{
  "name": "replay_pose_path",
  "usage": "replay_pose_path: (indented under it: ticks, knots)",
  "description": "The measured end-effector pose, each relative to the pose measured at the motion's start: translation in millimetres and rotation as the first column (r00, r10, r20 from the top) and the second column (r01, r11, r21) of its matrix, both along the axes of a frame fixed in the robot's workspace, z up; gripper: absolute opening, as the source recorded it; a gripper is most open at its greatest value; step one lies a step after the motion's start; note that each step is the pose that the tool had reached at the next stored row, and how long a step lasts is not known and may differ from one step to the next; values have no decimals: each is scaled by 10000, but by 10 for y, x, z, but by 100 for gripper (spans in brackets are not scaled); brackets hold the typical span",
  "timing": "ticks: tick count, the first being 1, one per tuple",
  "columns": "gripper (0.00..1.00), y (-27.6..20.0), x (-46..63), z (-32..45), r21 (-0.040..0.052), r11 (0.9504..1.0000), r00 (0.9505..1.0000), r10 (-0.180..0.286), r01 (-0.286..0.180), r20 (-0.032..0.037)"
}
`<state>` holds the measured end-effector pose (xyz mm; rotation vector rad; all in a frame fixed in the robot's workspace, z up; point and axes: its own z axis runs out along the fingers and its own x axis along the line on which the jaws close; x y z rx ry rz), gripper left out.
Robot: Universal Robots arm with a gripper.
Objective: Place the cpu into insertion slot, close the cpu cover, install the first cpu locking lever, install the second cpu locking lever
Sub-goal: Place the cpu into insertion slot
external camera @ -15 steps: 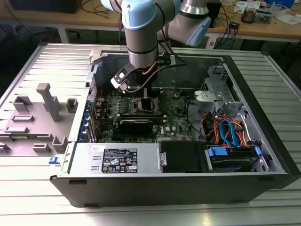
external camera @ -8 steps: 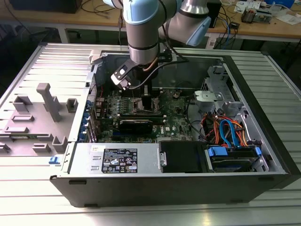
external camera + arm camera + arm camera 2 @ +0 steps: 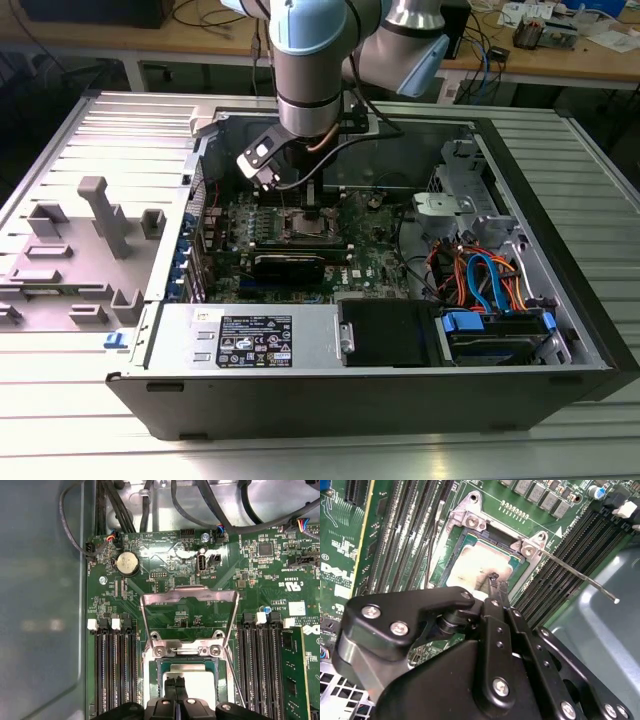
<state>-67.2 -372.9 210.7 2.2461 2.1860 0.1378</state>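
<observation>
Positioning your end effector [image 3: 175, 680], pinched narrow, right over the cpu [image 3: 200, 685], cpu sitting in the slot [image 3: 492, 536], cover [image 3: 189, 599] standing open, lever [image 3: 575, 575] sticking out.

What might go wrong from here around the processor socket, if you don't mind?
The gripper, jaws shut, is right at the small square silver-topped cpu; pushing down could scratch or tilt it. The square silver metal-frame cpu cover stands open and the thin wire lever juts free; either could snag the gripper.
</observation>
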Motion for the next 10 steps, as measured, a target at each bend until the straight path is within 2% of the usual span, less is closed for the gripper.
replay_pose_path:
  ticks: [3,6,7,10]
  knots:
    - [11,0,0,18,-1,10000,9999,0,0,-167]
    - [11,0,3,19,-113,9999,9998,-1,-1,-193]
    - [11,0,7,21,-152,9999,9997,-2,-2,-224]
    - [11,0,10,22,-183,9997,9994,165,-170,-298]
